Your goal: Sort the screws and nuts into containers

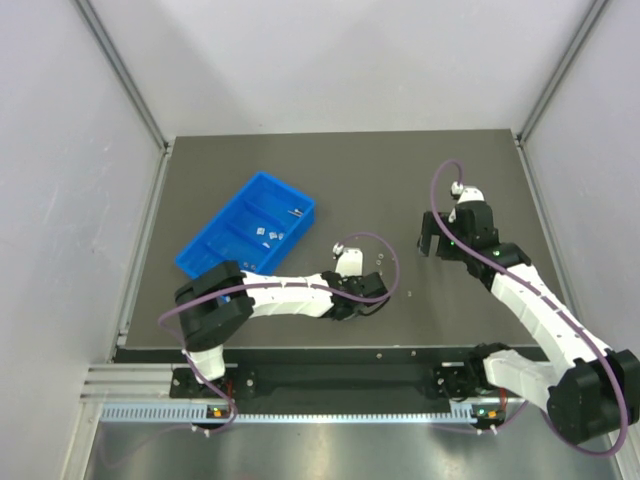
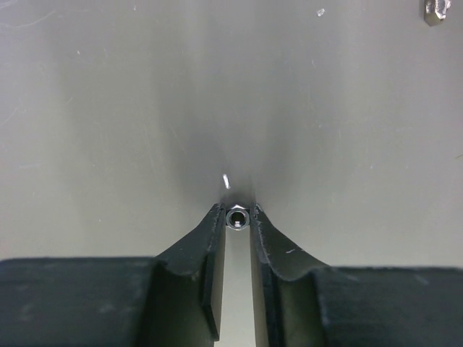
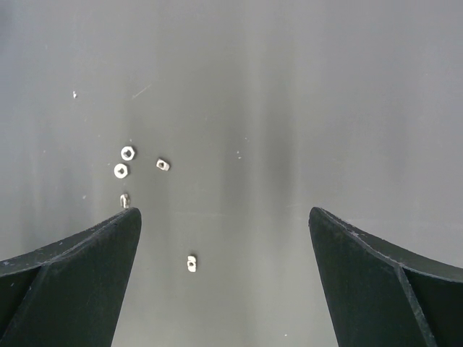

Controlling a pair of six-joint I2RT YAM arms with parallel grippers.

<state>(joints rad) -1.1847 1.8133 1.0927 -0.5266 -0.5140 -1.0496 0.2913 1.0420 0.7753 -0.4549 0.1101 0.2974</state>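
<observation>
My left gripper [image 2: 237, 210] is shut on a small ring-shaped silver nut [image 2: 237, 218], pinched between the fingertips just above the dark table. In the top view the left gripper [image 1: 379, 298] is at the table's middle front. My right gripper [image 3: 224, 217] is open and empty above the table; several loose nuts [image 3: 121, 170] lie to its left and one nut [image 3: 192, 264] lies well below and to the left of its fingers. The blue tray [image 1: 215, 232] sits at the back left; small silver pieces [image 1: 268, 235] lie in its compartments, and one that looks like a screw [image 1: 296, 212] lies near its right end.
Another loose nut [image 2: 434, 11] lies at the far right of the left wrist view. A speck [image 1: 415, 293] lies on the table between the grippers. My right gripper [image 1: 435, 250] is to the right of the middle. Grey walls enclose the table.
</observation>
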